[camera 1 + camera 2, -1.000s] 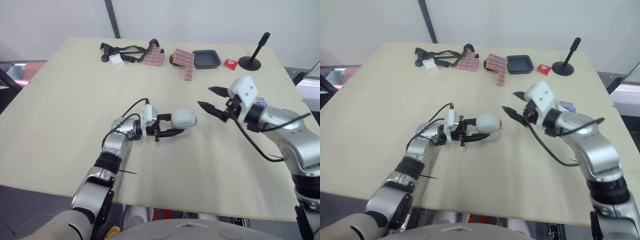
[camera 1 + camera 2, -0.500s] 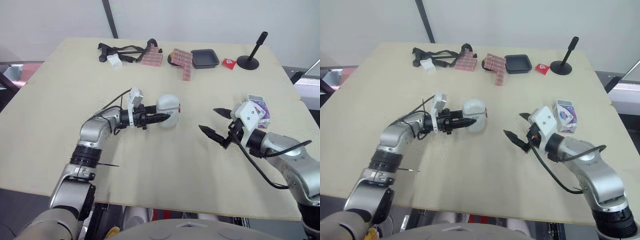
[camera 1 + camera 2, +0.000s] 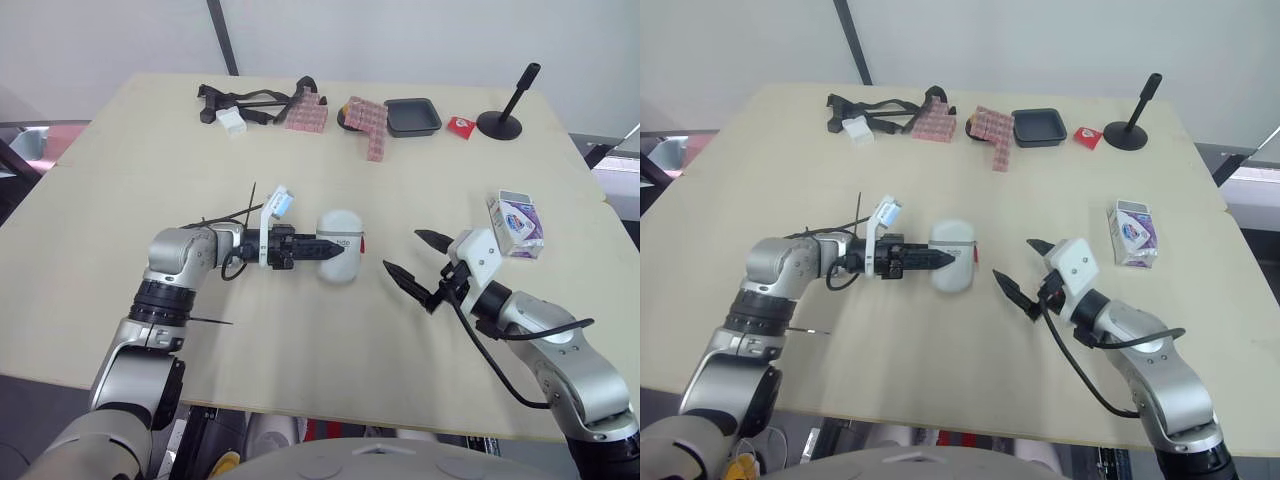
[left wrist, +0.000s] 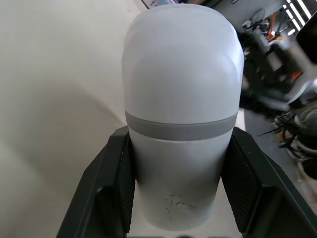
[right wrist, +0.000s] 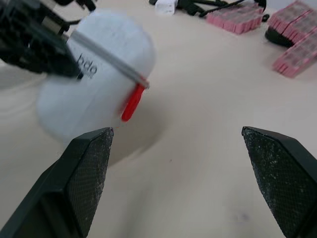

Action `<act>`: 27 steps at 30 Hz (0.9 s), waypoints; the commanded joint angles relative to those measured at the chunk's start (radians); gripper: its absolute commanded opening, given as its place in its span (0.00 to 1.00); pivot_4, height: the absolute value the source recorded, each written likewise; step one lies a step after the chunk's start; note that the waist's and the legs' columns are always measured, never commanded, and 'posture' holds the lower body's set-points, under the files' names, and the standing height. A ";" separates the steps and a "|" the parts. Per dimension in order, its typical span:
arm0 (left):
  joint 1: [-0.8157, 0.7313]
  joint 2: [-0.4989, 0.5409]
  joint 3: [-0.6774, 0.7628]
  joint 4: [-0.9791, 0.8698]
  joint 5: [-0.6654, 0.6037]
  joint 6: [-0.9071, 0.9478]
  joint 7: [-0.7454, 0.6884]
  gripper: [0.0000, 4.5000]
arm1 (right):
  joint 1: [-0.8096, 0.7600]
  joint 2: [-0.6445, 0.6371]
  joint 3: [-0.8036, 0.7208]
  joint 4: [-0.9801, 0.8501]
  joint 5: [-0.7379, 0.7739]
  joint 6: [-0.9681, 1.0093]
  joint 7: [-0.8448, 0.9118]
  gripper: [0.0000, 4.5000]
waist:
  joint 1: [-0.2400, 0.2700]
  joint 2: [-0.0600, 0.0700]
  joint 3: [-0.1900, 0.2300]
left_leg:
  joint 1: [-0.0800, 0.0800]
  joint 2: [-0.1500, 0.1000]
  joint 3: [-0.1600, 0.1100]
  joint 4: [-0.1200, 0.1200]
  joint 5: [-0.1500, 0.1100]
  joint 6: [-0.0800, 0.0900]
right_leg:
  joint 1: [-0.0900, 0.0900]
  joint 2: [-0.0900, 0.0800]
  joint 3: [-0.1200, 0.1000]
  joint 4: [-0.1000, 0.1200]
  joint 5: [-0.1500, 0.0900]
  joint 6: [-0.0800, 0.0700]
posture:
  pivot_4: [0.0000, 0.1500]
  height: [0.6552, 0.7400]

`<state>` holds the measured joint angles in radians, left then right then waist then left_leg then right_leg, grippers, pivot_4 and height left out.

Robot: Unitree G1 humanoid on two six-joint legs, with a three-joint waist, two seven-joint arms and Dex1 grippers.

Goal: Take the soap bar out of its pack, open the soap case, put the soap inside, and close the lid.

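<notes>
Gripping the closed white soap case (image 3: 345, 228) by its sides with the left claw (image 3: 330, 250), mid-tabletop (image 3: 120, 180). Holding the right claw (image 3: 403, 251) wide open, empty, at the case's 3 o'clock, apart. Spotting the soap pack (image 3: 517, 224) farther off at 2 o'clock.

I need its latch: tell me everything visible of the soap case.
The soap case is a white, rounded, plastic-looking capsule with a grey band at its seam, a red tab on one side and lettering. Its lid is shut. It is tilted near the middle of the table, clamped between the fingers of the left end effector.
</notes>
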<state>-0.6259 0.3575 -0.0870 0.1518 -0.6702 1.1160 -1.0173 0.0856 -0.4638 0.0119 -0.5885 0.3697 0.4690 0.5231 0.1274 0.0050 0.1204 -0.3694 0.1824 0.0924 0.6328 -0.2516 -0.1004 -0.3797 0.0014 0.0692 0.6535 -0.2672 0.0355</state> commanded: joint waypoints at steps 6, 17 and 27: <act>-0.073 -0.051 -0.011 0.091 -0.015 0.178 0.090 0.43 | -0.015 -0.026 -0.014 0.002 -0.011 -0.019 0.019 0.99 | 0.000 0.000 0.000 | 0.000 0.000 0.000 0.000 0.000 0.000 | 0.000 0.001 0.000 0.000 0.000 0.000 | 1.00 1.00; -0.112 -0.032 0.042 0.087 -0.035 0.294 0.171 0.99 | -0.011 -0.035 -0.014 0.003 -0.014 -0.031 0.049 1.00 | 0.001 0.000 0.000 | 0.000 0.000 -0.001 0.000 0.000 0.000 | 0.001 0.000 0.000 -0.002 0.000 0.000 | 1.00 1.00; -0.072 0.156 0.143 -0.138 -0.086 0.289 0.145 0.99 | -0.027 -0.052 -0.027 0.029 -0.011 -0.042 0.065 1.00 | -0.005 0.000 0.001 | 0.000 0.000 -0.002 -0.002 0.000 0.000 | 0.002 0.000 -0.002 -0.003 0.000 0.000 | 1.00 1.00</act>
<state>-0.7182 0.4628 0.0579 0.1190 -0.7528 1.4669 -0.8396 0.0667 -0.5081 0.0111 -0.5511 0.3562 0.4482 0.5828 0.1229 0.0049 0.1212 -0.3696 0.1824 0.0906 0.6307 -0.2517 -0.1006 -0.3779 0.0014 0.0670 0.6497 -0.2671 0.0357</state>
